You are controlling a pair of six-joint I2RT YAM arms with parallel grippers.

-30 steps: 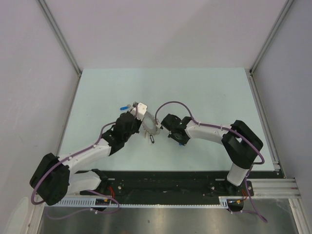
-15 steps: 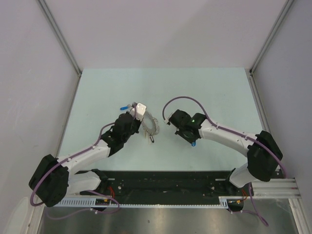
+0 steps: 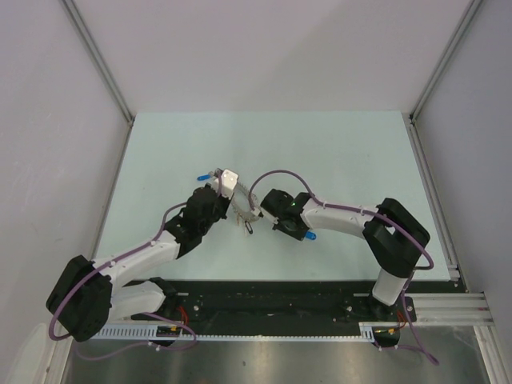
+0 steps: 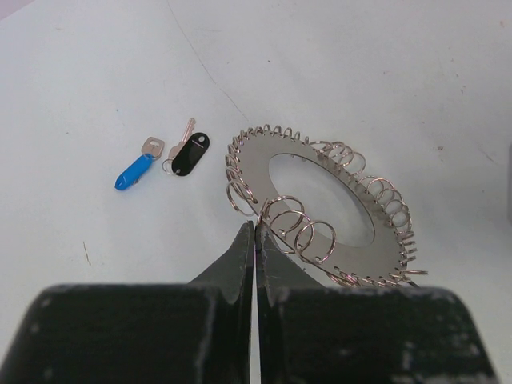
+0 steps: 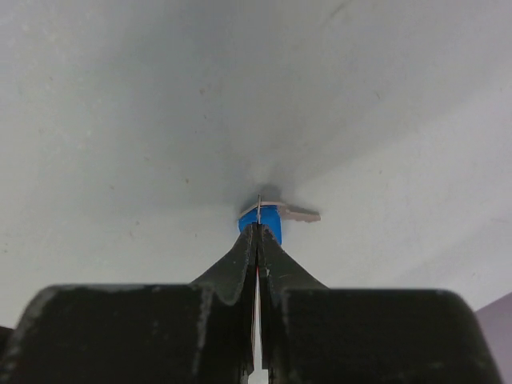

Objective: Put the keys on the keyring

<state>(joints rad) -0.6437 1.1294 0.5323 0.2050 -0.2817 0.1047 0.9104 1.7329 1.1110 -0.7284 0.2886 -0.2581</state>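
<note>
The keyring (image 4: pixel 260 156) is a flat silver ring fringed with wire loops, and it is held up off the table (image 3: pixel 250 210). My left gripper (image 4: pixel 255 228) is shut on one wire loop at the keyring's near-left rim; in the top view it is just left of the keyring (image 3: pixel 237 205). A blue-headed key (image 4: pixel 133 172) and a black-headed key (image 4: pixel 190 154) lie on the table left of the keyring. My right gripper (image 5: pixel 258 226) is shut on the thin wire ring of another blue-headed key (image 5: pixel 268 216), whose metal blade (image 5: pixel 302 213) points right. This key shows under the right wrist (image 3: pixel 310 237), right of the keyring.
The pale green table (image 3: pixel 344 152) is walled by grey panels with metal rails at left and right. The loose blue key shows in the top view (image 3: pixel 206 174), beyond the left wrist. A small dark piece (image 3: pixel 249 227) lies at the keyring's near edge.
My right gripper swung out to the right and has come back left toward the keyring, with a blue key now showing under it. The left gripper and the keyring have stayed put.
</note>
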